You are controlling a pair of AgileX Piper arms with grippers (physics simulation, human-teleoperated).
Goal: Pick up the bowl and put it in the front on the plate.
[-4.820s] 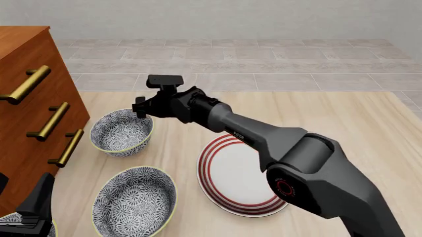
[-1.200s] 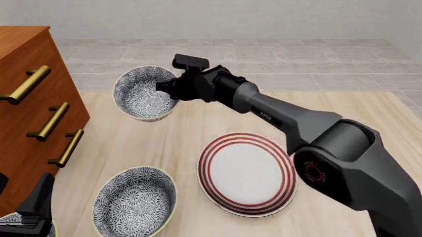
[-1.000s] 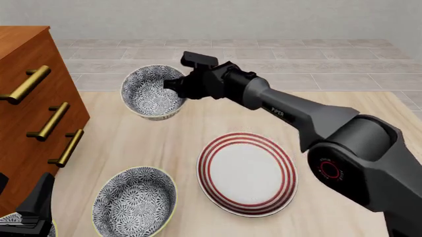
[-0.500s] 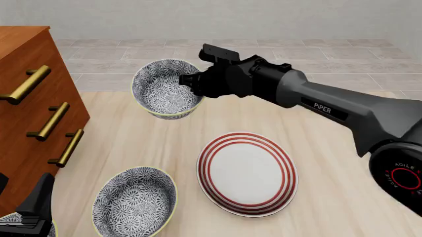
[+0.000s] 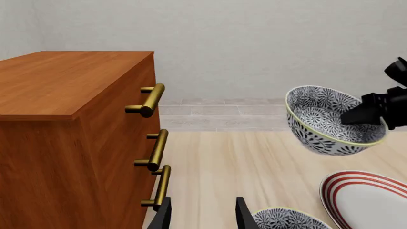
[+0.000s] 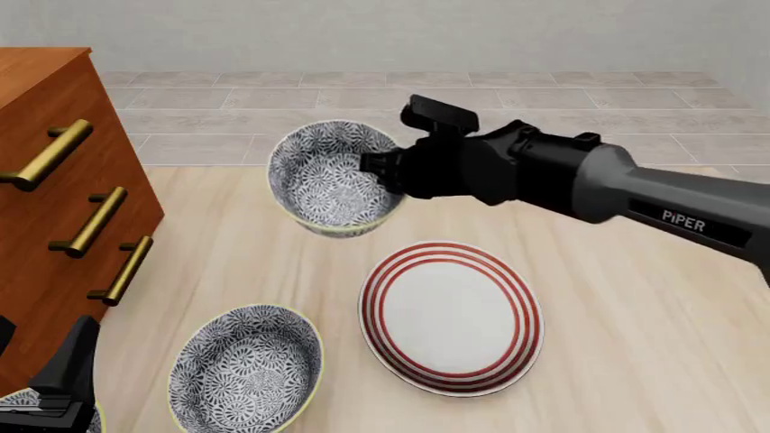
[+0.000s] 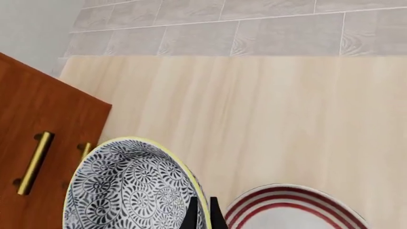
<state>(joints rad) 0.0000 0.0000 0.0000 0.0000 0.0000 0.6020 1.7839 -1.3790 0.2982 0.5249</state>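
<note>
Patterned bowl (image 6: 334, 178) pinched at its rim by right tool (image 6: 382, 171), tilted, clear of wooden table (image 6: 626, 298). Glossy red-ringed plate (image 6: 452, 316) just below. Left tool (image 5: 202, 215) spread, grasping nothing.

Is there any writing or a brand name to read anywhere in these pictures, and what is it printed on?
"PiPER": white letters on the dark forearm of the right arm, seen in the front view.
No other text shows: the bowl, the plate and the wooden drawer cabinet carry none.
</note>
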